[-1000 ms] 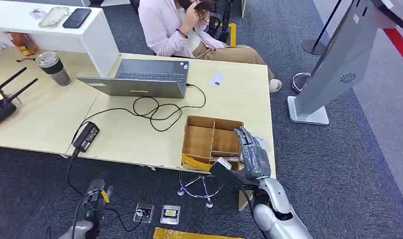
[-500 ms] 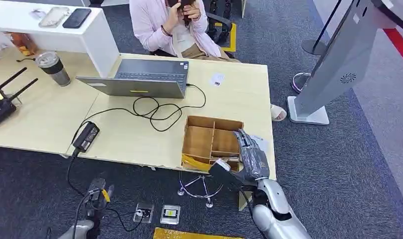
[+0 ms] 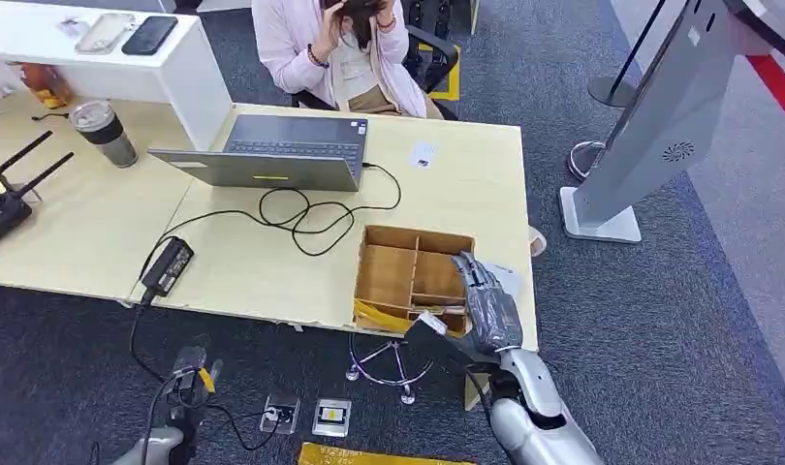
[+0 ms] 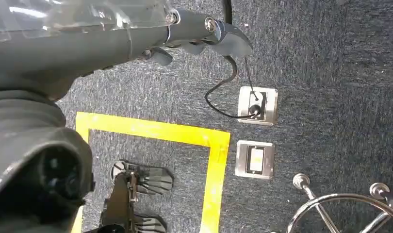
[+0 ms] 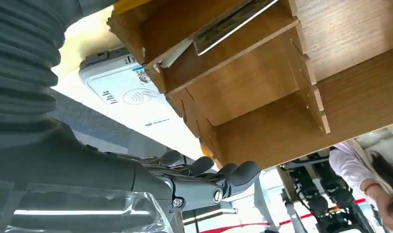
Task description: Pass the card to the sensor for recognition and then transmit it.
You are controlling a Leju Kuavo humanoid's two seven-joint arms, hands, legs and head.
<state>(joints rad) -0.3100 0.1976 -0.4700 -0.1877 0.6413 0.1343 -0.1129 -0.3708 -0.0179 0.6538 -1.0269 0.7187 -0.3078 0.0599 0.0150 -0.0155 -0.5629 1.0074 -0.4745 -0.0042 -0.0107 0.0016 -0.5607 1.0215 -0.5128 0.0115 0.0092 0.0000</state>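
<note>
Head view: right hand sits over the near-right corner of the wooden box, fingers stretched forward along the box's right edge. Can't tell if it has hold of anything; nothing visible between the fingers.

Right wrist view adds what head view hides: a card, thin flat rectangle with dark face and pale edge, lies tilted in one compartment of the box, apart from the fingers. Fingers there are lightly curled, nothing in them. Just beside the box, a white card sensor with a contactless symbol printed on it lies flat on the bench; in head view it's mostly covered by the hand.

Left hand: left wrist view has it hanging over dark grey carpet, fingers curled in, empty. Same view shows yellow floor tape, two metal floor sockets with a black cable plugged into one, and a chrome chair base.

Materials: box is thin plywood with slotted dividers, open top. Bench is pale laminate. Laptop is grey, open, with black cable loops and a power brick. A grey slanted kiosk stands on the carpet to the right.

Versus 1 s ago: right hand barely shifted, slightly nearer the robot. Person behind the bench has moved left and sits more upright, both hands at the head.
</note>
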